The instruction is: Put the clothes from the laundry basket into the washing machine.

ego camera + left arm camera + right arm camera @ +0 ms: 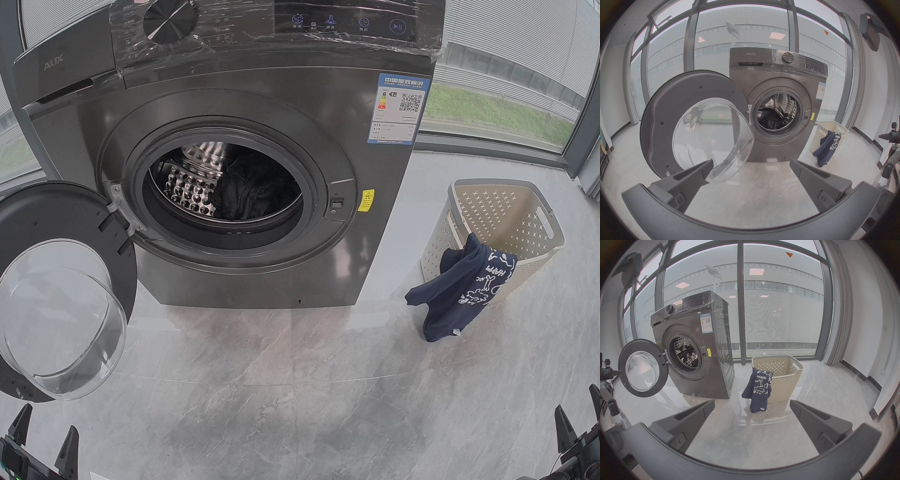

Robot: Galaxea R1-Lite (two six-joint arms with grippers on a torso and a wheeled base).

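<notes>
Navy shirt (pixel 459 297) hangs over laundry basket (pixel 500 184); drum (pixel 190 181) perhaps holds dark clothes (pixel 257 187)

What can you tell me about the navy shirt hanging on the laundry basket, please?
The navy shirt is a soft, dark blue garment with white cartoon figures and lettering printed on it. It is draped over the rim of the cream perforated laundry basket, most of it hanging limp down the outside wall, one sleeve sticking out toward the washing machine. Its lower edge reaches the grey floor or nearly so; contact cannot be told. Nothing else touches it.
</notes>
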